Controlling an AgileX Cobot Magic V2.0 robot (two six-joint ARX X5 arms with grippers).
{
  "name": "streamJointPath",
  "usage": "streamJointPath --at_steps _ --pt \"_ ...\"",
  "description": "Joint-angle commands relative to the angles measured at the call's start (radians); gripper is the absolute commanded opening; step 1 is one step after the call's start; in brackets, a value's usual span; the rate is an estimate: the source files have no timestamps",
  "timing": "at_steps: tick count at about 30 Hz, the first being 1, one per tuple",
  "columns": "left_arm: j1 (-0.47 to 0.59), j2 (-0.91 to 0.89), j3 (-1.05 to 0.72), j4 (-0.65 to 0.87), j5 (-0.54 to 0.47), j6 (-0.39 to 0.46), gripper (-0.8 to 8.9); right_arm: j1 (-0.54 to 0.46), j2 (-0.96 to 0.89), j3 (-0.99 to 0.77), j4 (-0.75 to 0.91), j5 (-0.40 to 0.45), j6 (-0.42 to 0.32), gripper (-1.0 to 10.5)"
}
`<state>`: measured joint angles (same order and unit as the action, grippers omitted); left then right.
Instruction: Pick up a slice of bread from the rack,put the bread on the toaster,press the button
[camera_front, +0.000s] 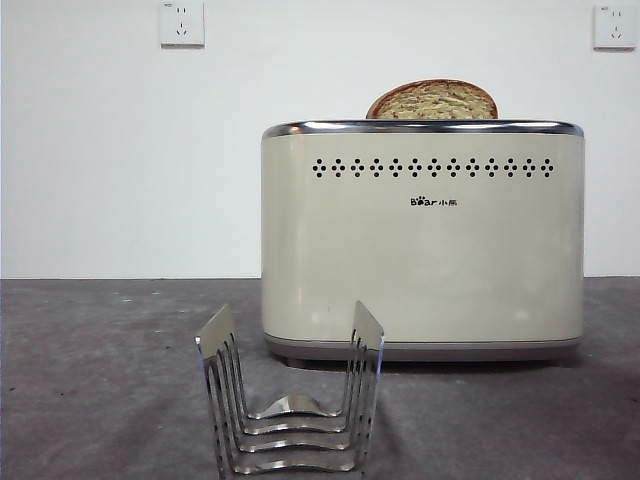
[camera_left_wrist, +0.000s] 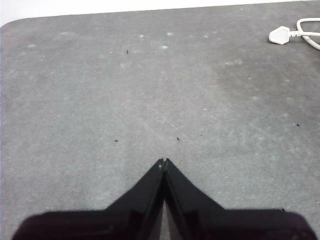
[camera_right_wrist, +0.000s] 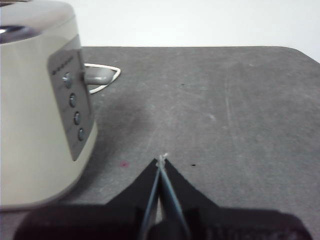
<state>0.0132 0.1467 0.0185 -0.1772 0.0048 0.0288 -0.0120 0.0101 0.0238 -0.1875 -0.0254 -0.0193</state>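
The slice of bread (camera_front: 433, 101) stands in the top slot of the toaster (camera_front: 422, 250), only its domed brown crust and speckled tan face showing above the chrome rim. The toaster is a boxy cream shell with rounded corners and a row of small black holes. In front of it stands the rack (camera_front: 290, 400), thin shiny steel slats curved between upright ends. The right gripper (camera_right_wrist: 161, 161) hangs low over the grey table (camera_right_wrist: 240, 110) beside the toaster's button panel (camera_right_wrist: 74, 102), jaws pressed together. The left gripper (camera_left_wrist: 163, 162) is likewise closed on nothing, above bare tabletop, well apart from a white plug (camera_left_wrist: 280, 35).
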Motion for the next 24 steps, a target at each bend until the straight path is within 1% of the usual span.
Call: streamJointPath --at_steps 1,24 --pt "0.003 0.000 -0.010 0.010 0.003 -0.002 -0.03 0.000 -0.002 -0.010 0.004 0.008 -0.020 0.0" --pt "0.003 0.000 -0.010 0.010 0.003 -0.002 -0.03 0.000 -0.002 -0.010 0.005 0.007 -0.020 0.0"
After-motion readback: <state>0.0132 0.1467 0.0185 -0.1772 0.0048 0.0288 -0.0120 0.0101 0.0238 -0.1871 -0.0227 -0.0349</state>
